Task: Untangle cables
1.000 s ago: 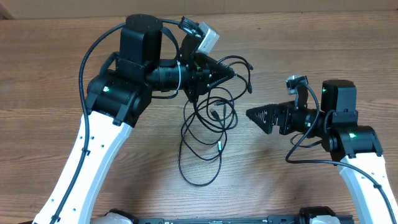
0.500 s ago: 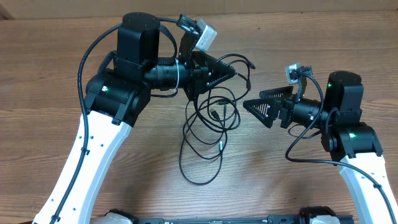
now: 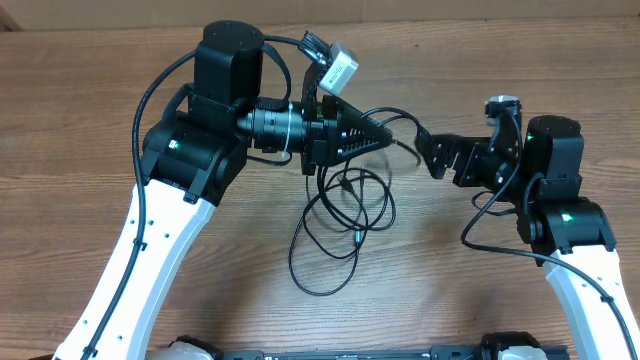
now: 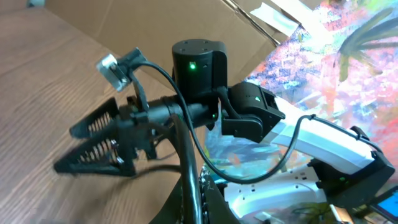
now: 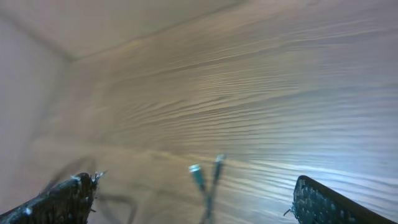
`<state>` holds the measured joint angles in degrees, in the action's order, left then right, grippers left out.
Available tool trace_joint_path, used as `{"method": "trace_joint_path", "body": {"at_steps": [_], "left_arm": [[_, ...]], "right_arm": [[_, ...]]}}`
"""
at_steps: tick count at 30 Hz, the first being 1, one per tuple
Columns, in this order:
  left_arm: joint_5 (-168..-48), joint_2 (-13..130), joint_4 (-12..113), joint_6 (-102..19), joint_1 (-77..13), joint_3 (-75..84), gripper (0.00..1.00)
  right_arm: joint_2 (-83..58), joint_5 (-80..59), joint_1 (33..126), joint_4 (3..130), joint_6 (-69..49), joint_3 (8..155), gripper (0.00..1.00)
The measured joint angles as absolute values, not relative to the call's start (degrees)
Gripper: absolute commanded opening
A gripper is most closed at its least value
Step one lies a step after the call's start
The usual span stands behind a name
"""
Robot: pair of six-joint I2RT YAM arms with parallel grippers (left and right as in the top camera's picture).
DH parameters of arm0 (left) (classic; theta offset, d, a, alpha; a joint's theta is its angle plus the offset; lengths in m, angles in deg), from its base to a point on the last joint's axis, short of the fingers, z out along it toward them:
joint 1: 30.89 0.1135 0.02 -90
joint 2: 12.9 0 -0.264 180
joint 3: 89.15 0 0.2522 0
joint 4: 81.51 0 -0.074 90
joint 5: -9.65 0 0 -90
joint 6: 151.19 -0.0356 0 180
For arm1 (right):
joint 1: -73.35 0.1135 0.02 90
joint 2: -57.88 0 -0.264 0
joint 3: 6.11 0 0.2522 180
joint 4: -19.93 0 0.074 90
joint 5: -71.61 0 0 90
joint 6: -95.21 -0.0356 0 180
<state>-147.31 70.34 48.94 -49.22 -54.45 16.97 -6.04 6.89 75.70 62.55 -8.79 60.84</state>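
Observation:
The cables (image 3: pixel 345 183) are thin black cords bunched in loops, hanging from my left gripper (image 3: pixel 385 133) down onto the wooden table. That gripper is shut on one strand; in the left wrist view the cord (image 4: pixel 188 168) runs up between its jaws (image 4: pixel 193 208). My right gripper (image 3: pixel 428 155) stands open just right of the left gripper's tip, facing the raised strands, with nothing between its fingers. The left wrist view shows it too (image 4: pixel 65 149), spread wide. In the right wrist view two small plug ends (image 5: pixel 208 171) show blurred between its fingers (image 5: pixel 68 199).
Brown wooden table (image 3: pixel 90 100) all round. A cardboard wall (image 4: pixel 186 18) stands along the table's far edge. The left arm's thick black wire (image 3: pixel 135 100) arcs out to the left. The lowest cable loop (image 3: pixel 322 295) lies near the front edge.
My right gripper has swung toward the table's far edge, close to the left gripper's tip. The left gripper has shifted slightly right, drawing the cable bunch with it.

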Motion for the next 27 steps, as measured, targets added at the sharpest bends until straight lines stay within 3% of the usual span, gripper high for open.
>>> {"method": "trace_joint_path", "body": {"at_steps": [11, 27], "left_arm": [[-145.1, 70.34, 48.5, -49.11, -54.45, 16.97, 0.04], [-126.89, 70.34, 48.48, -45.44, -54.45, 16.97, 0.04]], "right_arm": [[-6.04, -0.15, 75.61, 64.26, -10.69, 60.84, 1.0], [-6.04, 30.43, 75.59, 62.42, -2.5, 60.84, 1.0]]}}
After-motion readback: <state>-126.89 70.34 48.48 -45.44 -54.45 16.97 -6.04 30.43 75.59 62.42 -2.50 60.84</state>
